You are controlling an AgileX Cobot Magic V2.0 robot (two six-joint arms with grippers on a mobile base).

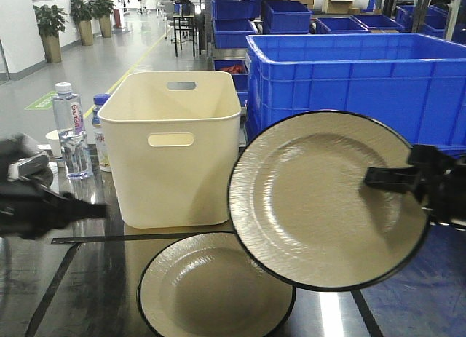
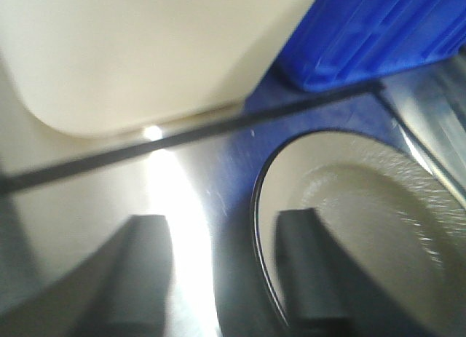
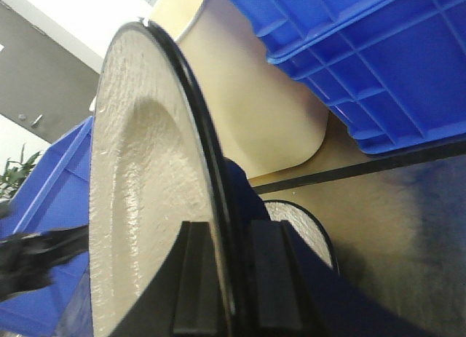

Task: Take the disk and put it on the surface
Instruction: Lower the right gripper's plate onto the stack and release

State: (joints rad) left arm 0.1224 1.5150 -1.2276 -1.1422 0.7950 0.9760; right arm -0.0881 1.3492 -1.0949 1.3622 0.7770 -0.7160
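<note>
Cream disk (image 1: 320,199), black rim, tilted near-upright in air, rim pinched in right claw (image 3: 227,279). Second disk (image 1: 215,290) lies flat on shiny dark surface (image 1: 95,293) below.

A tub (image 1: 175,151) stands mid-tabletop (image 1: 95,293), just behind the rear tape line (image 1: 145,237). A flat disk (image 1: 215,290) lies before it, toward the front edge. Right of the tub, a raised disk (image 1: 320,199) hangs on edge above the tabletop, in front of a crate (image 1: 357,82) at the rear right, with the right claw (image 1: 377,178) clamped on its right rim. A bottle (image 1: 70,129) stands left of the tub. The left claw (image 1: 91,209), fingers parted, hovers near the left edge, apart from the flat disk.
</note>
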